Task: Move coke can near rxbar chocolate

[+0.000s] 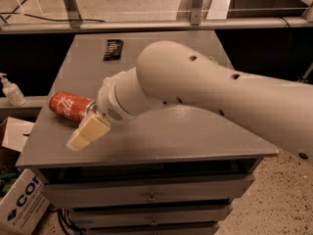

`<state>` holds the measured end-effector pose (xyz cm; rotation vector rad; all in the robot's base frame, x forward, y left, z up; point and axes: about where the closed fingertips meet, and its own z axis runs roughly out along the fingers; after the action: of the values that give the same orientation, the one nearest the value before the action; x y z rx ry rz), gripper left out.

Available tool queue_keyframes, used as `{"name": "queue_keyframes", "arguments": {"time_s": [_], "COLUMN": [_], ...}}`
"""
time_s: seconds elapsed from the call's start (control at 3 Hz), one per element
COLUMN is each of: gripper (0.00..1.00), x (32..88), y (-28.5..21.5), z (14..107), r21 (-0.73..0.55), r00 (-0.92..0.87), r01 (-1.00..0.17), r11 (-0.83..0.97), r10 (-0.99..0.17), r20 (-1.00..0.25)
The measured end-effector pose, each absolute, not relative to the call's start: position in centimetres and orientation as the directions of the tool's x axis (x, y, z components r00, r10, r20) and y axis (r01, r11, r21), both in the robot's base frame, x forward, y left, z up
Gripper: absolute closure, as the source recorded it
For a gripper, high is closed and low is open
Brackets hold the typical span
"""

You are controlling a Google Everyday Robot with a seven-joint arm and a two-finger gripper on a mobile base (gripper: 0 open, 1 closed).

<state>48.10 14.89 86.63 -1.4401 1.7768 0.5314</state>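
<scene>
Arm point(205, 87) enters from the right edge of the worktop point(195, 136) and reaches across it toward the left edge, its thick pale body covering much of the middle of the surface. The claw point(82, 137) sits at the end of the wrist, near the front-left corner, and points down and toward that corner. It shows as a single cream-coloured wedge, and whether it is open or closed cannot be told from this angle. It grips nothing that can be seen. The can point(70, 106) lies on its side close to the left edge, about midway between front and far edges, with its length running roughly along the width of the worktop. Its right end is hidden behind the wrist. The claw lies just in front of the can; contact between the two cannot be confirmed. The rxbar point(113, 49) lies flat near the far edge, left of centre, well apart from the can and clear of the arm. A sliver of green point(211, 59) shows past the upper side of the arm, toward the far-right corner. Drawers point(151, 197) run below the front edge. A pump bottle point(11, 89) stands on a ledge off the left edge, and a cardboard box point(22, 204) sits on the floor by the front-left corner.
</scene>
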Motion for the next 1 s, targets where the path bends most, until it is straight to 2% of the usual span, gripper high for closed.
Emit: {"name": "queue_keyframes", "arguments": {"time_s": [0.33,1.0], "gripper": [0.0,0.0], "x": [47.8,50.4], "y": [14.9,16.9], "z": [86.6,84.0], "r21": [-0.151,-0.133], "r00": [-0.059,-0.069], "r01": [-0.947,-0.924], "r11": [0.283,0.358], "r10": [-0.616,-0.5], "r20": [-0.785,-0.863]}}
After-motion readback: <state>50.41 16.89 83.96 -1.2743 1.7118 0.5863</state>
